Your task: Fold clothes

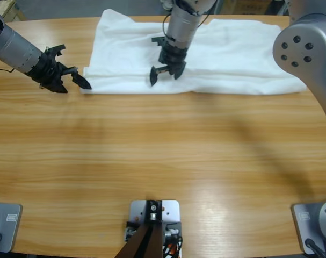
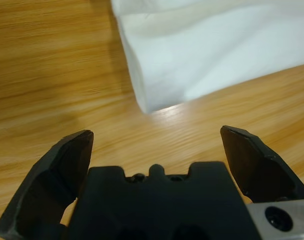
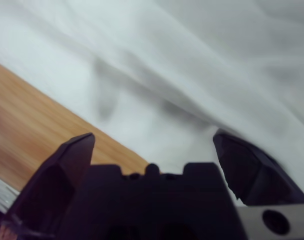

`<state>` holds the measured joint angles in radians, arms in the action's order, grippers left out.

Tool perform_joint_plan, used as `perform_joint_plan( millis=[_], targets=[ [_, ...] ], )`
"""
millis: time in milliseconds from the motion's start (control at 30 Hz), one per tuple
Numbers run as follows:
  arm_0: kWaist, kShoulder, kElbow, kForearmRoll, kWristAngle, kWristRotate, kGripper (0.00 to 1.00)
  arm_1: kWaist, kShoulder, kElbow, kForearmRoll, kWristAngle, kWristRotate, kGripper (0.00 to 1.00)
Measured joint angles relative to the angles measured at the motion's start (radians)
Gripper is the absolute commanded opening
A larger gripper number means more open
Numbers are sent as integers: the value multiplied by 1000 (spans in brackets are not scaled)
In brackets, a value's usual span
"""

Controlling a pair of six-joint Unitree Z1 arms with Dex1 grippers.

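The wooden table (image 1: pixel 163 156) fills the high view, its grain running side to side, and most of its near part is bare. Along its far edge lies the white T-shirt (image 1: pixel 232 51), folded into a long band that stretches from left of the middle almost to the right side; its near edge runs straight and its left end forms a squared corner. In the left wrist view that corner of the T-shirt (image 2: pixel 202 55) shows as stacked layers of thin fabric lying flat on the table (image 2: pixel 56 75).

The left arm comes in from the upper left corner of the high view. Its left gripper (image 1: pixel 79 78) sits low over the wood just beside the shirt's left end, and appears to stop short of touching the cloth. Its jaws stand wide apart, with nothing between them; the left wrist view shows bare wood in the gap of the left gripper (image 2: pixel 157 142).

The right arm drops in from the top near the middle, with its big silver elbow at the upper right. The right gripper (image 1: pixel 165 72) points down over the shirt's near edge. Its jaws are also spread wide. In the right wrist view the right gripper (image 3: pixel 152 145) faces rumpled white fabric (image 3: pixel 192 65); the view is blurred, so whether a jaw tip touches the cloth cannot be told.
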<state>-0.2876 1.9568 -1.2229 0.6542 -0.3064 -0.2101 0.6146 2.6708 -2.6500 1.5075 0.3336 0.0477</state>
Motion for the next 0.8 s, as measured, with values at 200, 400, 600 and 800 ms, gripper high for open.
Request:
perform_joint_plan(
  millis=[200, 400, 600, 800],
  targets=[
    [0, 0, 0, 0, 0, 0, 1000, -2, 0, 0, 0, 0, 0, 1000],
    [0, 0, 0, 0, 0, 1, 1000, -39, 0, 0, 0, -1, 0, 1000],
    [0, 7, 0, 0, 0, 1, 1000, -43, 0, -1, 0, -29, -5, 1000],
    [0, 7, 0, 0, 0, 1, 1000, -43, -1, -1, 0, -45, -8, 1000]
  ],
)
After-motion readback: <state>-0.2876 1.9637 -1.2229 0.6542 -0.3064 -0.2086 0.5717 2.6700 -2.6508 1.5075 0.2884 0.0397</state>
